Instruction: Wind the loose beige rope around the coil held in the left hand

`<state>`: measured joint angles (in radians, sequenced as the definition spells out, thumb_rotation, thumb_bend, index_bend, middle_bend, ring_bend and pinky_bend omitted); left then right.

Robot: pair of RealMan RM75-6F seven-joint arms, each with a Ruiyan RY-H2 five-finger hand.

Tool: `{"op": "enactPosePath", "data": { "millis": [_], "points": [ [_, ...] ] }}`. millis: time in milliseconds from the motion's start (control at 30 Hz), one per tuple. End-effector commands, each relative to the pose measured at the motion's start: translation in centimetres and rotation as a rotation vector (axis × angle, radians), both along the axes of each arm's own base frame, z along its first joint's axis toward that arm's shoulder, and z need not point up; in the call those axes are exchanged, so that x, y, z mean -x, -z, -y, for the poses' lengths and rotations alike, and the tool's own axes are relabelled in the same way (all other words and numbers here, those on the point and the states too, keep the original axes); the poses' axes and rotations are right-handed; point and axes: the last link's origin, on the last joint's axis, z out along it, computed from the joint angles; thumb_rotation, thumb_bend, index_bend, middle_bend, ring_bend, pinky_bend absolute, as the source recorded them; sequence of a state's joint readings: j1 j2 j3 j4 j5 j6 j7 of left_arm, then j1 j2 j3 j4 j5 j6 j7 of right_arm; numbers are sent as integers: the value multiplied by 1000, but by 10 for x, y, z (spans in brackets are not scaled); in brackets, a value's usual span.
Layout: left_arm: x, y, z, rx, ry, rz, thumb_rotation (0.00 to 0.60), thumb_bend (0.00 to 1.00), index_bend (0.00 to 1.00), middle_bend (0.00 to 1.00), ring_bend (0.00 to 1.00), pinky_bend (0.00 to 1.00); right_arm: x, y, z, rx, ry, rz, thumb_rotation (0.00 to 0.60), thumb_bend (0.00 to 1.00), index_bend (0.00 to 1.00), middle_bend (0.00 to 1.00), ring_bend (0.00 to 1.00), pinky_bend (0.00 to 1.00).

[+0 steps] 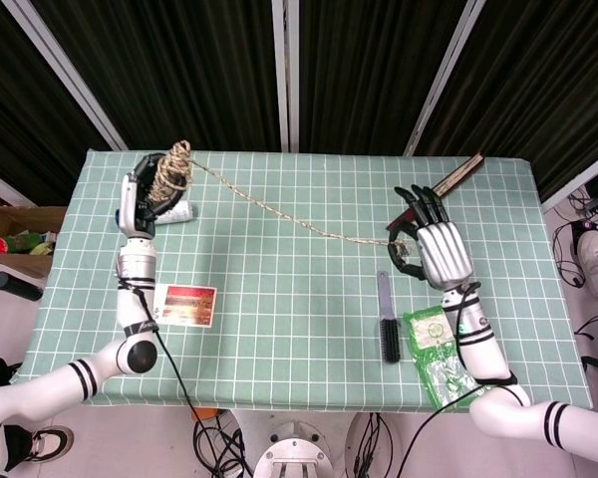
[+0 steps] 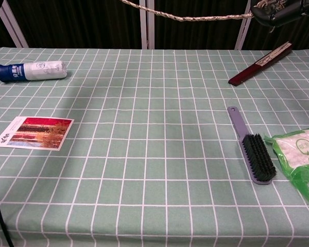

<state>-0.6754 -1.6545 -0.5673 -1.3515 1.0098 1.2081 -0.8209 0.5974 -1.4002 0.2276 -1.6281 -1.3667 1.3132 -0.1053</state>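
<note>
Over on the left, the left hand (image 1: 140, 202) is raised above the green checked table (image 1: 299, 299), its fingers wrapped round a coil (image 1: 169, 175) of beige rope that stands up out of its grip. Just beside that hand, down on the cloth, a white bottle with a blue cap (image 2: 32, 70) lies on its side. Nearer the front edge sits a postcard (image 2: 35, 131) with a red picture, lying flat.

From the coil the loose rope (image 1: 279, 211) runs off to the right, hanging in the air in a shallow sag across the middle of the table, touching nothing along the way. In the chest view it crosses the very top of the scene in front of the dark curtain.

Its far end comes into the right hand (image 1: 431, 247), which is held up over the right side of the table with its back toward the head camera; the dark fingers are spread upward while the thumb side closes on the rope end.

Below that hand a grey brush (image 2: 253, 148) with black bristles lies on the cloth, and next to it a green plastic packet (image 2: 298, 154) at the table's edge. Further back, a dark red folded fan (image 2: 260, 64) rests slantwise near the far right corner.
</note>
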Motion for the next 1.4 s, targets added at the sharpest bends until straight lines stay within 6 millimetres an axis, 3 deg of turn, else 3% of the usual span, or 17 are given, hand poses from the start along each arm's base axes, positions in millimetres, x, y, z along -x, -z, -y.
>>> {"op": "enactPosePath", "data": {
  "millis": [33, 233, 500, 667, 933, 1167, 1400],
  "points": [
    [4, 2, -2, -4, -39, -6, 600, 457, 771, 773, 704, 827, -5, 1, -13, -22, -44, -47, 600, 524, 1000, 120, 0, 0],
    [1, 13, 2, 5, -36, -147, 600, 459, 771, 773, 705, 829, -24, 4, -26, -43, -133, -80, 600, 523, 1000, 120, 0, 0],
    [-28, 61, 22, 75, 78, -395, 600, 460, 771, 773, 706, 830, -75, 5, -27, -25, -272, -85, 600, 523, 1000, 120, 0, 0],
    [-53, 83, 34, 123, 191, -475, 600, 460, 771, 774, 706, 830, -118, 5, -15, -10, -334, -82, 600, 522, 1000, 120, 0, 0],
    [-78, 98, 55, 173, 338, -565, 600, 460, 774, 774, 708, 830, -185, 10, 5, -10, -356, -62, 600, 521, 1000, 122, 0, 0],
    [-87, 103, 71, 210, 446, -576, 600, 460, 774, 774, 708, 830, -225, 23, 32, -26, -288, -16, 600, 521, 1000, 128, 0, 0],
    [-91, 104, 82, 255, 536, -574, 600, 461, 774, 774, 708, 830, -247, 33, 53, -12, -225, -20, 600, 518, 1000, 128, 0, 0]
  ]
}}
